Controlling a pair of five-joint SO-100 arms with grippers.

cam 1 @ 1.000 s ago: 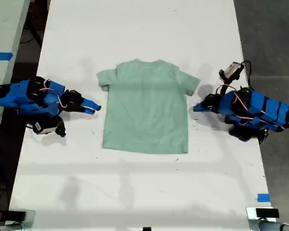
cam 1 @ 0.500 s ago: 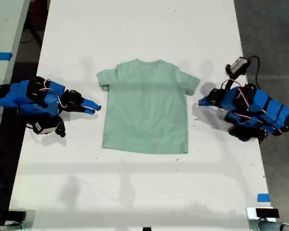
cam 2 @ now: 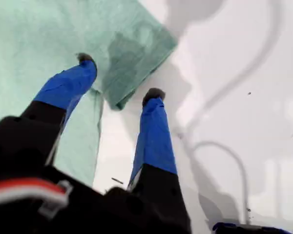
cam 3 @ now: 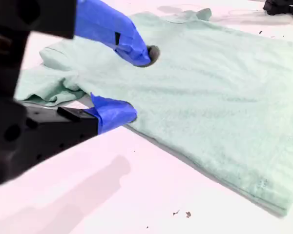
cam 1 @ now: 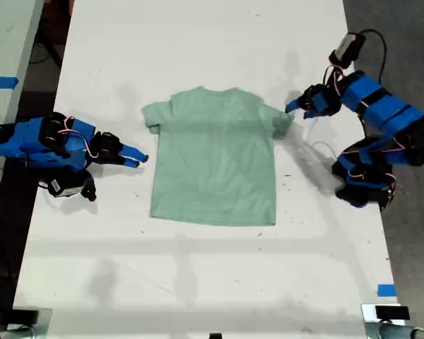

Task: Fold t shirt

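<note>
In the exterior view, the small pale mint-green short-sleeved fabric t-shirt lay flat at the middle of the white table, neck towards the top of that view. My first gripper, blue with dark tips, was at the sleeve on the exterior view's right; a second before, it had sat lower and just clear of the shirt. My second gripper lay just beside the shirt's other edge, unmoved.

The first wrist view alone showed my first gripper spread wide, one fingertip over the shirt and the other off the sleeve's corner, above bare table.

The second wrist view showed my second gripper also parted, its upper fingertip over the shirt beside the sleeve, its lower one at the shirt's edge; I could not tell whether either touched the cloth.
</note>
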